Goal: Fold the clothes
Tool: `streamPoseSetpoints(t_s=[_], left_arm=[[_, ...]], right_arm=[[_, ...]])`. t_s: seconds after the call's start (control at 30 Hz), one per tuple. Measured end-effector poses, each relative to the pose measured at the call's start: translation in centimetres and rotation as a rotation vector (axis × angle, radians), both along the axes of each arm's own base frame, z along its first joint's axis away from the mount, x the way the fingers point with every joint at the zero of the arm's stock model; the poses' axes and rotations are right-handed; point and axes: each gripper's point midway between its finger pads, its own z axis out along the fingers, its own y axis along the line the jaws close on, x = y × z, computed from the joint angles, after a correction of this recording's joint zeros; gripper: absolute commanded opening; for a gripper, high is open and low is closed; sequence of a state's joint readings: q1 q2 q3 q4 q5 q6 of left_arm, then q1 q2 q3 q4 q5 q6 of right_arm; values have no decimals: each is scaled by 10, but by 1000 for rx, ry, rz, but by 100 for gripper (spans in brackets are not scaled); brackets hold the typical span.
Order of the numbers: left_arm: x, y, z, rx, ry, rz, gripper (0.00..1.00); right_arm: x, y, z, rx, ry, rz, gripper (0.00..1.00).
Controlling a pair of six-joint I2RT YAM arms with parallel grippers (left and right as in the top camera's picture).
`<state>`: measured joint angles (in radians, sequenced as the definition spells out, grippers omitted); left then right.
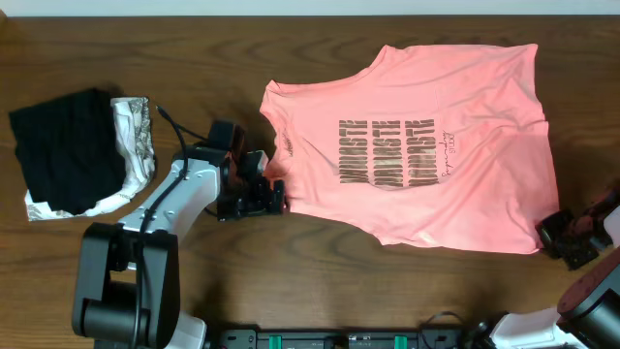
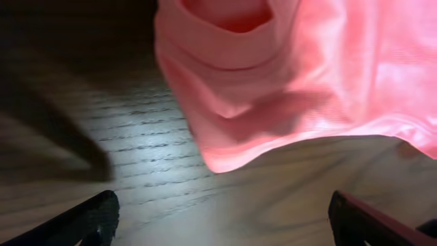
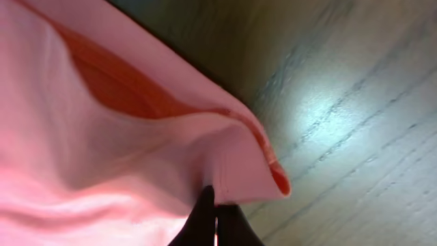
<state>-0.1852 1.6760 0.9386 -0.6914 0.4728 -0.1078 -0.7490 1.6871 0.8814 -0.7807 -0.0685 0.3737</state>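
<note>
Two arms work at a wooden bench (image 1: 387, 291), one at either end of a salmon-pink shirt (image 1: 417, 145). It lies spread nearly flat on the right half of the bench, three rows of dark lettering facing up, the neck end toward the left and the hem end toward the right. The left gripper (image 1: 271, 186) sits at the neck end, just beside the shirt's lower left corner. In its wrist view the fingers (image 2: 89, 215) are spread wide and low over the wood, with nothing between them and the rumpled pink edge (image 2: 273, 102) lying ahead. The right gripper (image 1: 550, 233) is at the lower right corner of the shirt. In its wrist view the dark fingers (image 3: 205, 219) are pressed together, pinching the thin fabric (image 3: 102, 137) near the hem, which curls open beside them. At the far left, well apart from the shirt, a black folded garment (image 1: 58, 145) lies partly on a silvery-white cloth (image 1: 140, 136).
</note>
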Motion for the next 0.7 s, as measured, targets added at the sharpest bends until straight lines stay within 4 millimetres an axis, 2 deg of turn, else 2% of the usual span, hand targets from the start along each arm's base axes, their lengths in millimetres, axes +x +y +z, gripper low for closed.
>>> streamPoseSetpoints(t_s=[0.13,0.47,0.7], left_arm=[[3,-8,4,-52,-12,-3,98],[7,-18,9,-111,-26,-8,98],[10,-18,9,-114,-43,-9,98]], right_arm=[[6,3,7,-2,-32,10,1],[25,4,49,-93,-172,49,1],[28,6,53,-97,-187,59,1]])
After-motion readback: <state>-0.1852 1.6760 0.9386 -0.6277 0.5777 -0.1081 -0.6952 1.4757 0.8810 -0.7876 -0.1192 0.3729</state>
